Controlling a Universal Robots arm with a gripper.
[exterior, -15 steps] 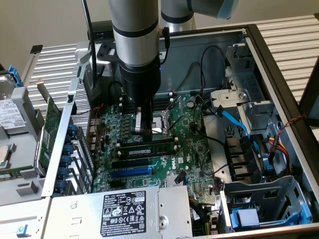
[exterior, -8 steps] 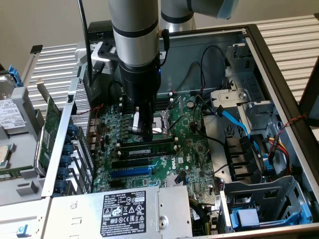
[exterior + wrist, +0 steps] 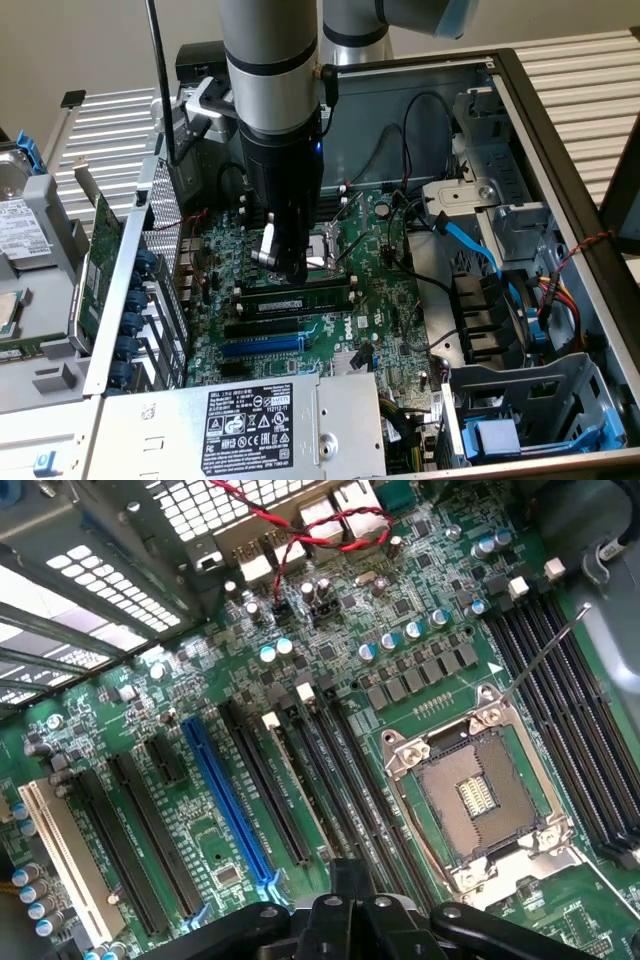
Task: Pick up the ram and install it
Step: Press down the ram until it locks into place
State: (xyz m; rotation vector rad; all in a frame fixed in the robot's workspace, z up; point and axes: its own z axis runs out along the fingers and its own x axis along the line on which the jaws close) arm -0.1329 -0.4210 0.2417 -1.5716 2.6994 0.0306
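The gripper (image 3: 284,268), its grip state not determinable, hangs directly over the ram (image 3: 298,298), which stands on edge in a memory slot (image 3: 292,312) beside the CPU socket (image 3: 325,255), long axis running across the exterior view's left-right.

wall (image 3: 80,45): plain beige, at 11 o'clock | table (image 3: 570,60): white slatted surface, at 1 o'clock and 10 o'clock | light: even, indoor

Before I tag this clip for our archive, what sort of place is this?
Probably a computer assembly or repair bench: an opened desktop case lies on its side, its green motherboard and empty CPU socket exposed, with the robot's gripper over the memory slots.
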